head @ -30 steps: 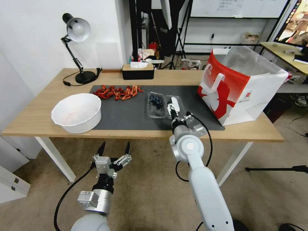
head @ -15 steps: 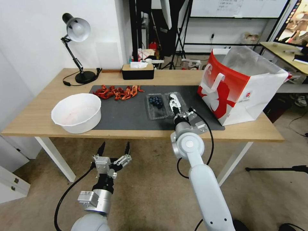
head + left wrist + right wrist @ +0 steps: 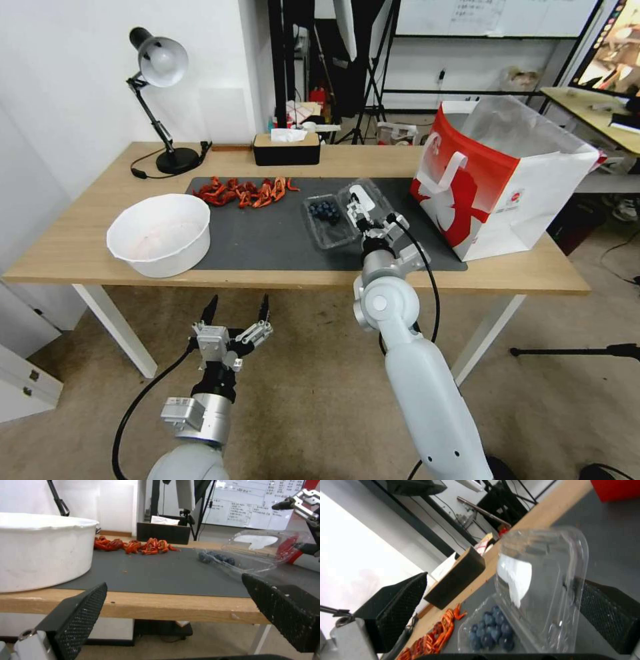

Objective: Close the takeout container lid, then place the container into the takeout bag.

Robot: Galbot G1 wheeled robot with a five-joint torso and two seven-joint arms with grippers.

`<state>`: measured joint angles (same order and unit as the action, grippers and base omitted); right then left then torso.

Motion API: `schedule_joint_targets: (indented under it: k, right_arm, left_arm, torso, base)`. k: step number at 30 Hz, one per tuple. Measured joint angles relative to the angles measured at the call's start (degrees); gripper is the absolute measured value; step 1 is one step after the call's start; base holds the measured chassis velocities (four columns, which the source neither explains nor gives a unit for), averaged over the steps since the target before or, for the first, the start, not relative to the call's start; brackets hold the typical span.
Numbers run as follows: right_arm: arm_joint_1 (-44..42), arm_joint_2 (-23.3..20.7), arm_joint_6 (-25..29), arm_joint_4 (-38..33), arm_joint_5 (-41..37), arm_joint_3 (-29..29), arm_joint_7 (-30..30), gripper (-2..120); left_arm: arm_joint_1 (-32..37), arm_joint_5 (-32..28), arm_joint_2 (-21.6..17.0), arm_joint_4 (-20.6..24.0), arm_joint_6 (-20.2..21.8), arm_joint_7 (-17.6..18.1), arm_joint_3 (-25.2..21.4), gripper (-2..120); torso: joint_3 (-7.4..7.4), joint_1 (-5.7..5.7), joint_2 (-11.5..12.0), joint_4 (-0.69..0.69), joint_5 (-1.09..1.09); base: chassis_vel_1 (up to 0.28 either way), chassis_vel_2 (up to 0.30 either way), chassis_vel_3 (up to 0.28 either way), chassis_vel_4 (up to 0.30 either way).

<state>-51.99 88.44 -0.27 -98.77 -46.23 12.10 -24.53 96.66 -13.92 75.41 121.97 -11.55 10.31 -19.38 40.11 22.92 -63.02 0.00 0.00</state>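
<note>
The right gripper [image 3: 358, 215], fingers spread wide, has tipped the lid [image 3: 363, 198] up (previously flat).

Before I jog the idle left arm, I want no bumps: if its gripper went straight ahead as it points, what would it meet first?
Probably the black tissue box at the back of the table: the open left gripper hangs higher than the tabletop, pointing over the front edge between the big white round bowl and the clear plastic blueberry clamshell. Depth is uncertain.

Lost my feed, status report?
Right claw open at the lid, half raised. Left claw open, parked in front of table. Takeout bag open, nothing blocking.
</note>
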Motion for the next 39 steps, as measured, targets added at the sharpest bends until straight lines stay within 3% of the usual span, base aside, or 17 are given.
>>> schedule_joint_targets:
  k: [16, 24, 30, 39]
  right_arm:
    - [0.97, -4.13, -0.65, 0.94, 5.14, -0.80, 8.52, 100]
    - [1.52, -6.63, -2.36, 1.36, 3.69, -1.07, 13.53, 100]
    - [2.00, -9.95, -4.57, 2.26, 0.94, -1.02, 20.60, 100]
    - [4.45, -12.63, -6.22, 3.98, -1.60, -1.79, 24.01, 100]
  left_arm:
    - [0.13, 0.33, -0.02, -0.11, -0.56, 0.34, 0.33, 100]
    - [0.29, 0.59, 0.21, -0.07, -0.68, 0.35, 0.44, 100]
    - [0.42, 0.81, 0.33, -0.06, -0.78, 0.35, 0.56, 100]
    - [0.52, 0.93, 0.42, 0.04, -0.79, 0.35, 0.63, 100]
  torso:
    - [0.00, 0.00, 0.00, 0.00, 0.00]
    - [0.00, -0.01, -0.01, 0.00, 0.01]
    - [0.00, -0.01, -0.01, 0.00, 0.01]
    - [0.00, -0.01, -0.01, 0.00, 0.00]
  base:
    - [0.000, 0.000, 0.000, 0.000]
    - [0.000, 0.000, 0.000, 0.000]
    - [0.000, 0.000, 0.000, 0.000]
    - [0.000, 0.000, 0.000, 0.000]
